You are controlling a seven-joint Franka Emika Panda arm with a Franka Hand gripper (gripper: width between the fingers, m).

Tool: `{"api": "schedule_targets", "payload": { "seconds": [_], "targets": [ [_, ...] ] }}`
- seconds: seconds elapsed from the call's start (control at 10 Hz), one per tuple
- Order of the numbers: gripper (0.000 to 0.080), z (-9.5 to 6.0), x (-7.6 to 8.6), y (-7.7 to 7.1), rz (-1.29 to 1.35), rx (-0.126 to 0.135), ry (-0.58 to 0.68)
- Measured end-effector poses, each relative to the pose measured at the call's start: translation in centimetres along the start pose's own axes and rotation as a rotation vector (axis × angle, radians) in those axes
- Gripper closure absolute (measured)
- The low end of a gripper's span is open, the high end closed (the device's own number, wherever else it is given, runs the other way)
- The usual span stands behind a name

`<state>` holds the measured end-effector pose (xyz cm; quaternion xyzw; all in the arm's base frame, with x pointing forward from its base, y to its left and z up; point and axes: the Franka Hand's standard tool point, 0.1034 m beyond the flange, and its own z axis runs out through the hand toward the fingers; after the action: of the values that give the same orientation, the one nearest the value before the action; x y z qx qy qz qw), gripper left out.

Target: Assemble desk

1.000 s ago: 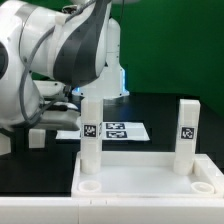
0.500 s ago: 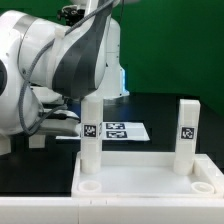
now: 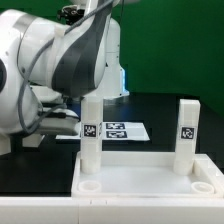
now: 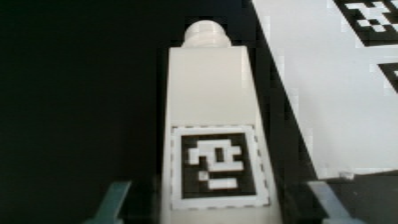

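Note:
A white desk leg (image 4: 214,100) lies on the black table with its tag facing up and its rounded peg pointing away. My gripper (image 4: 222,200) straddles the tagged end, closed on the leg. In the exterior view the arm (image 3: 60,70) hides the gripper at the left. The white desk top (image 3: 140,178) lies at the front with its sockets up. Two legs stand upright in its far corners, one on the left (image 3: 91,130) and one on the right (image 3: 187,130).
The marker board (image 3: 115,131) lies flat on the table behind the desk top, and its edge (image 4: 338,80) runs close beside the lying leg. Two open round sockets (image 3: 88,186) sit in the desk top's near corners.
In the last half second the arm has barely moved.

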<state>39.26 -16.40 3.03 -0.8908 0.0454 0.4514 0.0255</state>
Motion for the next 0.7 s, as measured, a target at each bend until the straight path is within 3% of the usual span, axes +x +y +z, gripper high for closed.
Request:
{"api": "schedule_targets", "payload": {
  "seconds": [0.2, 0.3, 0.4, 0.7],
  "targets": [
    [0.0515, -4.0, -2.8, 0.0, -0.017, 0.032, 0.028],
    [0.0515, -6.9, -3.4, 0.0, -0.034, 0.027, 0.13],
    [0.0515, -8.8, -3.9, -0.3, -0.058, 0.017, 0.231],
    [0.0515, -9.2, -3.1, -0.4, -0.068, 0.009, 0.418]
  ]
}}
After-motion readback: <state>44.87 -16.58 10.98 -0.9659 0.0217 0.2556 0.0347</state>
